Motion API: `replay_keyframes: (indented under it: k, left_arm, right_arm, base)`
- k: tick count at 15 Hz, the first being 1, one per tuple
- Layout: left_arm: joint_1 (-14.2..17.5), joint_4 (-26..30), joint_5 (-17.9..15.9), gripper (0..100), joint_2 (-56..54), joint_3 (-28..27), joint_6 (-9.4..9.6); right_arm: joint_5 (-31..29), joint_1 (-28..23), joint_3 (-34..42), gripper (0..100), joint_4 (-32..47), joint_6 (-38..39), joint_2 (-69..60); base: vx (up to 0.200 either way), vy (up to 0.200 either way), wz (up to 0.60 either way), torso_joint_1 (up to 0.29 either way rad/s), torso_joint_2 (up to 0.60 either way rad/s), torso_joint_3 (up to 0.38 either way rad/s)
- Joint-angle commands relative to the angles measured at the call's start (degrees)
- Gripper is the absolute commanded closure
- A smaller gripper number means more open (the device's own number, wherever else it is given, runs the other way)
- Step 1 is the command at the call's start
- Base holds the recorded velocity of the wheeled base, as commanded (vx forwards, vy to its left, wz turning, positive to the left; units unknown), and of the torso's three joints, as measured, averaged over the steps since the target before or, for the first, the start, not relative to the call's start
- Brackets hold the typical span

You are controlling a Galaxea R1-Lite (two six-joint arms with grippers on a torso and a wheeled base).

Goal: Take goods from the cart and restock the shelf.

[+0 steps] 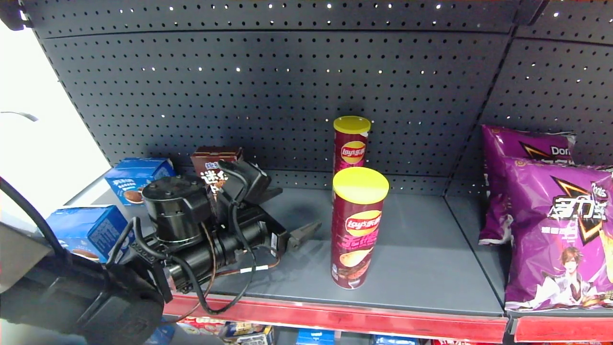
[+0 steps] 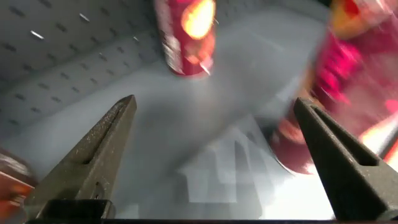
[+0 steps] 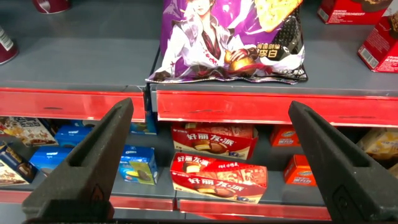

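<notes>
Two maroon chip cans with yellow lids stand upright on the grey shelf [image 1: 421, 258], the front can [image 1: 357, 230] near the shelf edge and the rear can [image 1: 351, 143] by the pegboard. My left gripper [image 1: 292, 213] lies low over the shelf just left of the front can, open and holding nothing. In the left wrist view the left gripper [image 2: 214, 102] has its fingers spread wide, the front can [image 2: 348, 93] beside one finger and the rear can [image 2: 185, 37] farther off. My right gripper [image 3: 211, 106] is open and empty in front of the shelves.
Purple chip bags [image 1: 555, 215] fill the shelf bay to the right. Blue boxes [image 1: 136, 177] and a brown box [image 1: 213, 165] sit behind the arm. The right wrist view shows a purple bag [image 3: 230, 40] above the red price rail [image 3: 249, 106], with red boxes [image 3: 217, 177] on a lower shelf.
</notes>
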Motion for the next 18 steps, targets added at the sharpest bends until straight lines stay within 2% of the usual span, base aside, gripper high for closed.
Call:
replay_keyframes:
  k: [1, 5, 6, 7, 8, 10, 12, 14, 17, 18]
  left_arm:
    - [1.0, 0.3, 0.1, 0, -0.8, -2.5, -0.21]
    - [1.6, 4.3, 3.0, 0, -6.8, -3.3, -0.91]
    - [1.6, 5.1, 3.3, 0, -8.0, -3.2, -1.53]
    - [1.2, 6.7, 4.1, 0, -10.2, -3.0, -2.93]
    - [0.9, 9.3, 5.9, 0, -13.5, -2.8, -4.25]
    - [1.1, 10.3, 8.6, 0, -16.5, -2.0, -5.66]
    - [1.5, 12.2, 11.9, 0, -22.3, 0.9, -7.59]
    - [1.2, 15.6, 17.5, 0, -28.9, 4.2, -8.65]
    - [1.8, 18.9, 21.4, 0, -37.4, 8.3, -10.40]
    - [4.0, 22.0, 23.1, 0, -44.0, 13.7, -12.16]
  right_arm:
    - [0.1, 0.0, 0.0, 0, 0.0, 0.0, 0.1]
    - [0.0, 0.0, 0.0, 0, 0.0, 0.0, 0.1]
    - [0.0, 0.0, 0.0, 0, 0.0, 0.0, 0.1]
    - [0.1, 0.0, 0.0, 0, 0.0, 0.0, 0.1]
    - [0.0, 0.0, 0.0, 0, 0.0, 0.0, 0.1]
    - [0.0, 0.0, 0.0, 0, 0.0, 0.0, 0.1]
    - [0.1, 0.0, 0.0, 0, 0.0, 0.0, 0.1]
    - [0.0, 0.0, 0.0, 0, 0.0, 0.0, 0.1]
    - [0.0, 0.0, 0.0, 0, 0.0, 0.0, 0.1]
    - [0.1, 0.0, 0.0, 0, 0.0, 0.0, 0.1]
  base:
    - [0.000, 0.000, 0.00, 0.000, 0.00, 0.000]
    - [0.000, 0.000, 0.00, 0.000, 0.00, 0.000]
    - [0.000, 0.000, 0.00, 0.000, 0.00, 0.000]
    - [0.000, 0.000, 0.00, 0.000, 0.00, 0.000]
    - [0.000, 0.000, 0.00, 0.000, 0.00, 0.000]
    - [0.000, 0.000, 0.00, 0.000, 0.00, 0.000]
    - [0.000, 0.000, 0.00, 0.000, 0.00, 0.000]
    - [0.000, 0.000, 0.00, 0.000, 0.00, 0.000]
    - [0.000, 0.000, 0.00, 0.000, 0.00, 0.000]
    - [0.000, 0.000, 0.00, 0.000, 0.00, 0.000]
